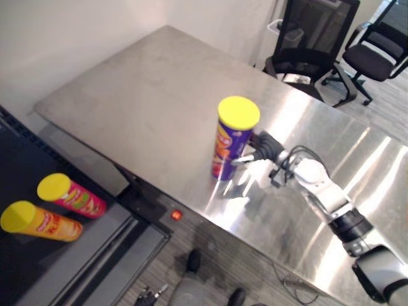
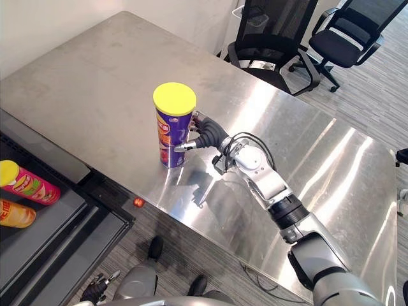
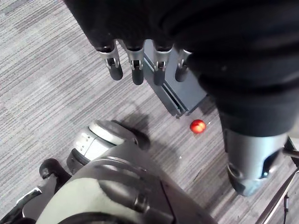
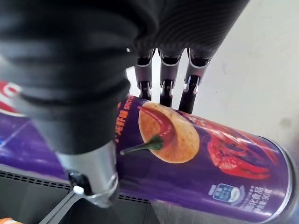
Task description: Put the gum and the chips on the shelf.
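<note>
A purple chips can [image 1: 231, 143] with a yellow lid stands upright near the front edge of the steel table [image 1: 146, 89]. My right hand [image 2: 210, 135] reaches it from the right, fingers behind the can and thumb [image 4: 93, 172] across its front, shut on the can [image 4: 210, 149]. My left hand [image 3: 135, 65] hangs over the grey carpet with straight fingers and holds nothing. The black shelf [image 1: 25, 172] sits low to the left of the table.
Two yellow-lidded chips cans stand on the shelf, a pink one [image 1: 70, 194] and an orange one [image 1: 41, 222]. Black office chairs [image 1: 312, 38] stand behind the table. A red light [image 1: 176, 215] glows below the table's front edge.
</note>
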Robot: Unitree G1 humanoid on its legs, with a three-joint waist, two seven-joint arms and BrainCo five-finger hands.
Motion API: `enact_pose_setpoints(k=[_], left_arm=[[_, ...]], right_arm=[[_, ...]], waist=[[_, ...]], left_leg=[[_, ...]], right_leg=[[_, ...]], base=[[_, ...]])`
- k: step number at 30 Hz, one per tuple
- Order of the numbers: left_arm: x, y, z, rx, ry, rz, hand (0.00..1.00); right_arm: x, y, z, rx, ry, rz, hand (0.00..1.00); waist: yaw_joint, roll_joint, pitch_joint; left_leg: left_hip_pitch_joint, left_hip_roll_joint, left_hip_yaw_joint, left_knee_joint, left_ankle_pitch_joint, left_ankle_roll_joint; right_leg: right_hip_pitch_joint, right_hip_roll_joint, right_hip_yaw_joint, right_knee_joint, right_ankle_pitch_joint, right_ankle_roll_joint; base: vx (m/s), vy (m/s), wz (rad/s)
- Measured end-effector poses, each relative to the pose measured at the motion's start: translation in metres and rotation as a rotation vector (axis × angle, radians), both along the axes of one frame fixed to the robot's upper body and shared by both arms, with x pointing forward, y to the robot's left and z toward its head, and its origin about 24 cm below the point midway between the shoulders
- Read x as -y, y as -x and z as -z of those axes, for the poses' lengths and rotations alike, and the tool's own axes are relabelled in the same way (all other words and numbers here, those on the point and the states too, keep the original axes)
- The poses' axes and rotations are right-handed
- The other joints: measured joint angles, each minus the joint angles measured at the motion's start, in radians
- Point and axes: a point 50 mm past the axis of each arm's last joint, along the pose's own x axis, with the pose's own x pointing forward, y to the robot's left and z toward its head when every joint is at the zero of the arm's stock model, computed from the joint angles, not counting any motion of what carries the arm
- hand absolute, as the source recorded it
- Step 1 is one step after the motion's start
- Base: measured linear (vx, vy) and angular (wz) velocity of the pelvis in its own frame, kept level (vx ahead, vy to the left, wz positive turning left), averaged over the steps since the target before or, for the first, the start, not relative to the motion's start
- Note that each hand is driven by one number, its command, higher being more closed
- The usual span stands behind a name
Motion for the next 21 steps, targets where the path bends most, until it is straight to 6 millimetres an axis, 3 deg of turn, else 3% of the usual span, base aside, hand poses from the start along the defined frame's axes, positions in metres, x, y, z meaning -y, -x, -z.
enact_pose_setpoints(k=[5, 8, 9, 12, 14, 17, 19, 21], left_arm=[[-0.001, 0.0, 0.0, 0.003, 0.0, -0.01, 0.0], [-0.002, 0.0, -0.001, 0.005, -0.001, -0.02, 0.0], [-0.002, 0.0, -0.001, 0.005, -0.001, -0.023, 0.0], [-0.003, 0.002, 0.0, 0.001, -0.004, -0.036, 0.0], [-0.004, 0.004, 0.0, -0.003, -0.004, -0.05, 0.0], [-0.004, 0.011, 0.002, -0.028, -0.002, -0.061, 0.0], [-0.004, 0.011, 0.002, -0.033, -0.006, -0.052, 0.0], [-0.002, 0.012, 0.002, -0.028, 0.003, -0.082, 0.0]], right_arm=[[0.002, -0.002, -0.007, 0.022, -0.003, 0.012, 1.0], [0.017, -0.002, -0.037, 0.127, -0.091, 0.086, 1.0], [0.026, 0.002, -0.056, 0.197, -0.151, 0.125, 1.0], [0.052, 0.027, -0.104, 0.436, -0.313, 0.198, 1.0], [0.069, 0.05, -0.117, 0.584, -0.356, 0.264, 1.0], [0.092, 0.081, -0.104, 0.694, -0.295, 0.391, 1.0], [0.098, 0.09, -0.091, 0.68, -0.26, 0.431, 1.0], [0.104, 0.098, -0.064, 0.576, -0.257, 0.469, 1.0]], waist=[[-0.003, -0.003, 0.001], [-0.006, -0.008, 0.002], [-0.01, -0.009, 0.002], [-0.044, -0.012, 0.0], [-0.062, -0.014, -0.001], [-0.102, -0.013, -0.043], [-0.122, -0.01, -0.054], [-0.147, 0.001, -0.067]], left_leg=[[0.006, 0.005, 0.02, 0.0, 0.0, -0.001], [0.022, 0.008, 0.036, 0.001, -0.001, -0.003], [0.032, 0.009, 0.048, 0.001, -0.003, -0.004], [0.046, 0.013, 0.059, 0.0, -0.008, -0.007], [0.061, 0.015, 0.077, 0.0, -0.014, -0.008], [0.075, 0.015, 0.092, 0.0, -0.025, -0.009], [0.08, 0.017, 0.102, 0.0, -0.026, -0.009], [0.093, 0.018, 0.11, 0.0, -0.028, -0.011]], right_leg=[[0.0, 0.001, 0.01, -0.001, 0.002, -0.003], [0.007, 0.001, 0.027, -0.001, 0.003, -0.004], [0.014, 0.001, 0.034, -0.002, 0.003, -0.004], [0.019, 0.002, 0.05, -0.002, 0.003, -0.004], [0.027, 0.001, 0.062, -0.002, 0.004, -0.004], [0.032, 0.0, 0.086, -0.008, 0.004, -0.004], [0.033, 0.001, 0.093, -0.009, 0.004, -0.004], [0.035, 0.002, 0.103, -0.007, 0.004, -0.004]], base=[[0.0, -0.002, -0.08], [0.01, -0.01, -0.17], [0.01, -0.008, -0.17], [0.0, -0.008, -0.14], [0.0, -0.003, -0.22], [0.04, -0.01, -0.23], [0.03, -0.01, -0.14], [0.0, -0.015, -0.18]])
